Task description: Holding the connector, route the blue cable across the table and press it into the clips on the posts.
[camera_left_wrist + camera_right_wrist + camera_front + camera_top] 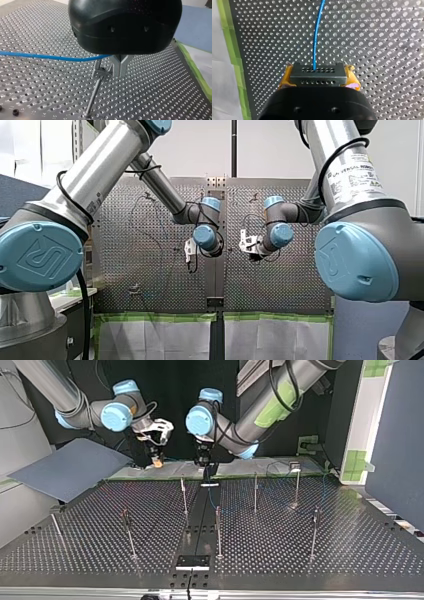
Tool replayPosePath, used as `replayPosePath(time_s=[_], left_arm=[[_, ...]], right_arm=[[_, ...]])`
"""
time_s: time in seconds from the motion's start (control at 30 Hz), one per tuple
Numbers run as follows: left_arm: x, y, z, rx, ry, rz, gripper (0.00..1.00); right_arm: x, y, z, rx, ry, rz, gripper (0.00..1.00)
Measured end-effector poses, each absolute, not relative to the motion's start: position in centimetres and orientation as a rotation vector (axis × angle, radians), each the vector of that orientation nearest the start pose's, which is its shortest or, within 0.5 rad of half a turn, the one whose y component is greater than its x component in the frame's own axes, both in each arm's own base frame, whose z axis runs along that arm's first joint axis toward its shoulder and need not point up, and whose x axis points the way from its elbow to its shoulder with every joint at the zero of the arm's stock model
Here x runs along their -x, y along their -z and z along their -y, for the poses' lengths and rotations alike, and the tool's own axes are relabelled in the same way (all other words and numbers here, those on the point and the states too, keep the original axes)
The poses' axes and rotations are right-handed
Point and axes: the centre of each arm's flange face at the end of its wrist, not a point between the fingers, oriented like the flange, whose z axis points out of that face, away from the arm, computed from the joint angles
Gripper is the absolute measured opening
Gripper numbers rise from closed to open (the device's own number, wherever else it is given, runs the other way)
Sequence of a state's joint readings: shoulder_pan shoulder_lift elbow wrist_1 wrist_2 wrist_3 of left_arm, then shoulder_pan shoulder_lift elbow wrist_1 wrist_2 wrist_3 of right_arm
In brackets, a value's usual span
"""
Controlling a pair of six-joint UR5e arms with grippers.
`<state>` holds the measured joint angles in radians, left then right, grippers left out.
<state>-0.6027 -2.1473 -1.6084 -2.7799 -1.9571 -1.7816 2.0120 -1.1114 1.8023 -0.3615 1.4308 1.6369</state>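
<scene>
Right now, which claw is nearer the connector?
Right. My right claw clamps the connector between its yellow pads; my left claw sits apart, beside a post further along the blue cable.

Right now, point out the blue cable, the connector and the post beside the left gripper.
blue cable [317, 35], right wrist view, mid-length.
connector [317, 75], right wrist view, front face.
post [93, 96], left wrist view, lower shaft.

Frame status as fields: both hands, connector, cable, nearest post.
right hand: shut on connector, yellow pads on either side
blue cable: leaves the connector's far face and runs over the table
left hand: shut on blue cable, beside a post
post: stands on the table, clip at its top
cable in clip: apparently not seated yet
other posts: several across the table
</scene>
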Motion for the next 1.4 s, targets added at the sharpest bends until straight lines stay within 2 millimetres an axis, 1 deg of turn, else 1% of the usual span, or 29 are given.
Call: replayPosePath(time_s=[0.27,0.57,0.73,0.97,1.2,1.4], left_arm=[[-45.9,-16.5,42.4,-0.079,0.204,-1.809,0.00],[-47.2,-16.6,41.6,-0.076,0.227,-1.796,0.00],[-47.6,-16.6,41.7,-0.083,0.252,-1.789,0.00],[-48.2,-16.9,41.9,-0.081,0.320,-1.763,0.00],[-49.1,-17.5,41.9,-0.068,0.364,-1.750,0.00],[-49.3,-17.4,41.7,-0.062,0.366,-1.760,0.00]], right_arm=[[-36.4,-17.7,45.3,2.556,2.026,-1.577,0.00],[-35.3,-18.3,46.9,2.499,2.054,-1.599,0.00],[-34.6,-18.3,47.4,2.479,2.058,-1.617,0.00],[-33.8,-19.0,48.8,2.454,2.087,-1.634,0.00],[-33.3,-19.0,49.5,2.445,2.093,-1.654,0.00],[-32.9,-18.9,49.9,2.441,2.094,-1.658,0.00]])
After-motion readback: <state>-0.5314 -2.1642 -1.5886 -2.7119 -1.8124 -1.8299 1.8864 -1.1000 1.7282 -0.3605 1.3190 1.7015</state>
